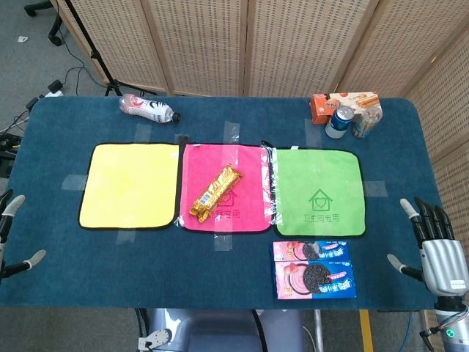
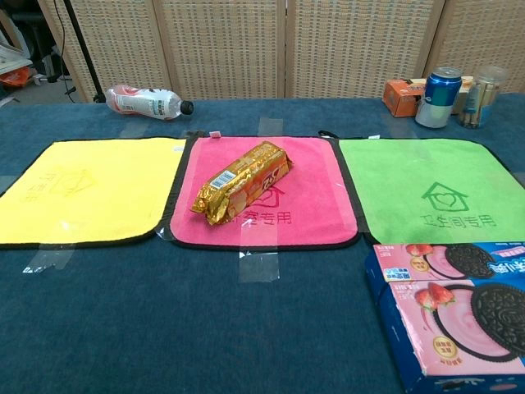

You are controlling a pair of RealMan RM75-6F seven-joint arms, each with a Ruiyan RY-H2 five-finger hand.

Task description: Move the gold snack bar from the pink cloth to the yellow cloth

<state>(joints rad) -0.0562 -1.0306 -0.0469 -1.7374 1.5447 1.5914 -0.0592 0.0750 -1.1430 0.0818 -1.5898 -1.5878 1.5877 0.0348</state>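
The gold snack bar (image 1: 216, 192) (image 2: 241, 180) lies diagonally on the pink cloth (image 1: 245, 213) (image 2: 312, 209) in the middle of the table. To its left lies the yellow cloth (image 1: 128, 185) (image 2: 90, 189), with nothing on it. My left hand (image 1: 10, 233) shows only at the head view's left edge, fingers apart, holding nothing, far from the bar. My right hand (image 1: 434, 246) hovers at the table's right front corner, fingers spread and empty. Neither hand appears in the chest view.
A green cloth (image 1: 319, 191) (image 2: 426, 185) lies right of the pink one. A cookie box (image 1: 314, 269) (image 2: 455, 308) sits at the front right. A plastic bottle (image 1: 149, 109) (image 2: 146, 102) lies at the back left. A snack box (image 1: 343, 104), blue can (image 1: 338, 122) (image 2: 435, 97) and a jar stand at the back right.
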